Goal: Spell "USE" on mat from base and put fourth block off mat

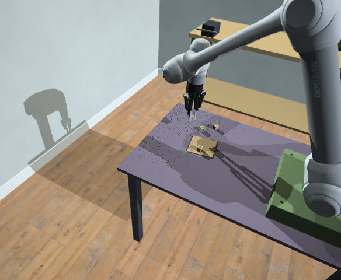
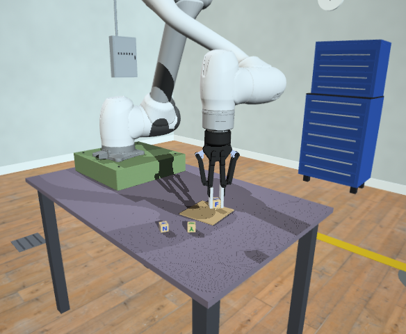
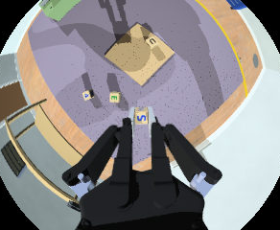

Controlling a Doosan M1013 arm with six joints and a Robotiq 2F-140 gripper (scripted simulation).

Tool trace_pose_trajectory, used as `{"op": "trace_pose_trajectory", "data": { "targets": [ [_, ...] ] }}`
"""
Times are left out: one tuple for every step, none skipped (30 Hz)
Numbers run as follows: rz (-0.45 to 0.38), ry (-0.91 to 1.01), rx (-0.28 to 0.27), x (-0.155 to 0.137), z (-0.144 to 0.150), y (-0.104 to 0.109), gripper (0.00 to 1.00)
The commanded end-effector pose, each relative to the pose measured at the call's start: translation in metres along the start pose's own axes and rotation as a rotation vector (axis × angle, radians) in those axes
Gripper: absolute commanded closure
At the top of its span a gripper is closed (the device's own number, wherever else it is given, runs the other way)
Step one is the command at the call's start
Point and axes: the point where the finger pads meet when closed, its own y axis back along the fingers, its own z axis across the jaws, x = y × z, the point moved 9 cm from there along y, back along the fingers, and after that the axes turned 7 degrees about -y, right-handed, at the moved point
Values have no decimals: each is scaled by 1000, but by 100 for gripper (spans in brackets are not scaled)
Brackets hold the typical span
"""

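Note:
My gripper (image 1: 191,115) (image 2: 215,202) (image 3: 141,113) is shut on a wooden block (image 1: 191,117) (image 2: 216,204) (image 3: 142,117). The block's top face shows a blue S in the wrist view, and a side face shows an F. It hangs in the air, past the mat's far edge as seen from the base. The tan mat (image 1: 208,143) (image 2: 197,216) (image 3: 128,57) lies flat on the table. One block (image 1: 199,148) (image 3: 153,41) sits on the mat. Two more blocks lie on the table off the mat, one nearer it (image 1: 202,128) (image 2: 191,226) (image 3: 115,98) and one farther out (image 1: 215,126) (image 2: 164,227) (image 3: 86,95).
The purple table (image 1: 194,186) (image 2: 214,273) carries the green robot base (image 1: 285,181) (image 2: 131,168) at one end. A blue tool cabinet (image 2: 343,111) stands away from the table, and a wooden bench (image 1: 273,45) stands by the wall.

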Motion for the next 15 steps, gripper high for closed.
{"op": "trace_pose_trajectory", "data": {
  "targets": [
    [0, 0, 0, 0, 0, 8, 87],
    [0, 0, 0, 0, 0, 10, 87],
    [0, 0, 0, 0, 0, 11, 87],
    [0, 0, 0, 0, 0, 12, 87],
    [0, 0, 0, 0, 0, 12, 87],
    [0, 0, 0, 0, 0, 12, 87],
    [0, 0, 0, 0, 0, 12, 87],
    [0, 0, 0, 0, 0, 12, 87],
    [0, 0, 0, 0, 0, 12, 87],
    [0, 0, 0, 0, 0, 12, 87],
    [0, 0, 0, 0, 0, 12, 87],
    [0, 0, 0, 0, 0, 12, 87],
    [0, 3, 0, 0, 0, 12, 87],
    [0, 10, 0, 1, 0, 12, 87],
    [0, 10, 0, 1, 0, 12, 87]
  ]
}}
